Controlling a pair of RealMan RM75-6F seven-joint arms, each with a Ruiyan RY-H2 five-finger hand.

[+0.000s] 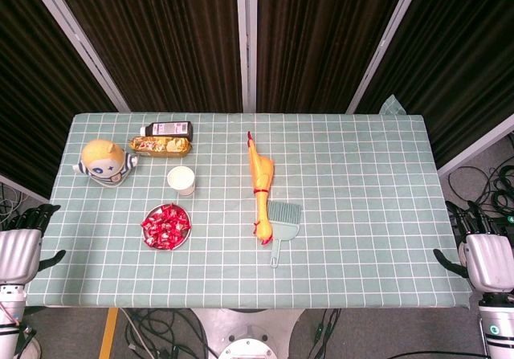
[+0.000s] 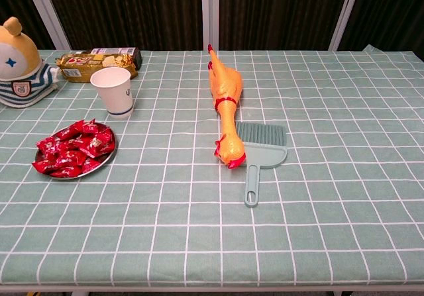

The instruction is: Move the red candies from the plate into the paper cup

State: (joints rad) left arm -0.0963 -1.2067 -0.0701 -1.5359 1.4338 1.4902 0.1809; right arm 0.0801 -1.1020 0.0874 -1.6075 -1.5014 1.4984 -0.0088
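Flanking the near corners of the bench [image 1: 361, 238], the left robot hand [image 1: 20, 250] and the right robot hand [image 1: 486, 259] hang just off the edges of the checked green cloth, each with dark fingers spread apart and nothing in them; both appear only in the head view. Nearest on the cloth, toward the left side, a small metal plate [image 2: 105, 163] carries a heap of red candies [image 2: 74, 148] in shiny wrappers, all of them within the rim. Near the middle of the bench lies a pale green dustpan brush [image 2: 260, 151], its handle pointing toward the near edge. A yellow rubber chicken [image 2: 225, 107] stretches lengthwise beside it, its red-beaked head touching the left edge of the brush and its feet pointing toward the far side. Just beyond the plate, and apart from it, stands a white paper cup [image 2: 112, 92], upright and open at the top; the head view shows nothing inside it. Farther left sits a round toy figure [image 2: 20, 64] with a yellow head and a blue-and-white striped body. Behind the cup, a yellow snack packet [image 2: 89, 63] lies flat, with a dark box [image 1: 169, 128] lying along its far side. Dark ribbed panels with pale frames close off the scene behind the bench, and cables trail on the floor at both sides.
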